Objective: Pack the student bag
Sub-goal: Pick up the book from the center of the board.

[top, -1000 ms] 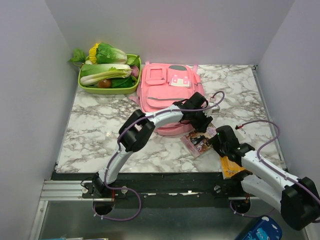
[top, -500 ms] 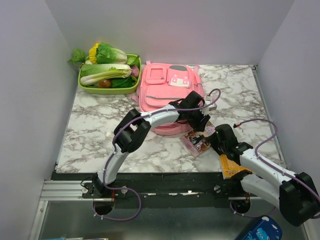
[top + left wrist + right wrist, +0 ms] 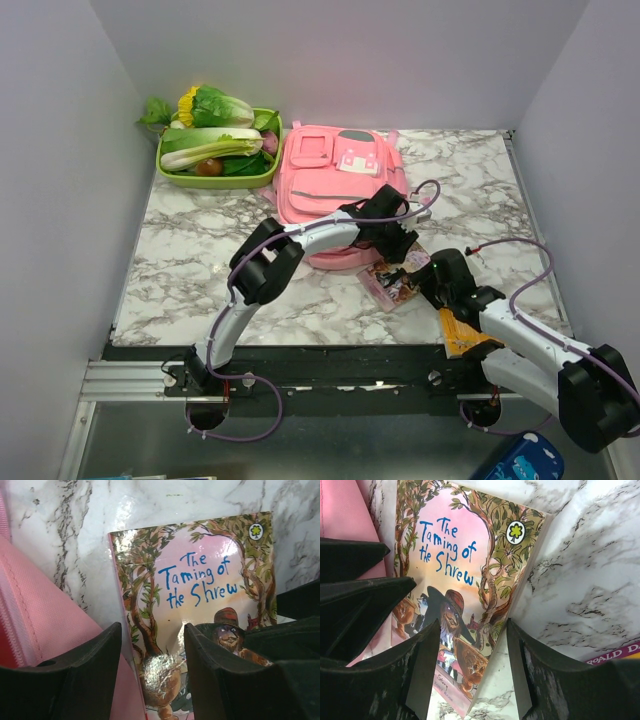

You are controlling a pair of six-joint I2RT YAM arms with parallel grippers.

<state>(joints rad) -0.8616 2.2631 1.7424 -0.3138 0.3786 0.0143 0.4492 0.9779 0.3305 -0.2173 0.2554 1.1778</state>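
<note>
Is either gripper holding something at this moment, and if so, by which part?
Nothing is held. Both the left gripper and the right gripper stand open over the book, which lies on the table.

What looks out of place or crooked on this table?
The storybook lies crooked on the table, turned at an angle, one edge meeting the pink bag. A second, orange book sits at the near edge, partly under the right arm. The tray of vegetables beside a school bag is also odd.

Bright, even light fell from above.
Glare flared on the glossy book (image 3: 200,580); the foreground below it lay dark and blurred.
</note>
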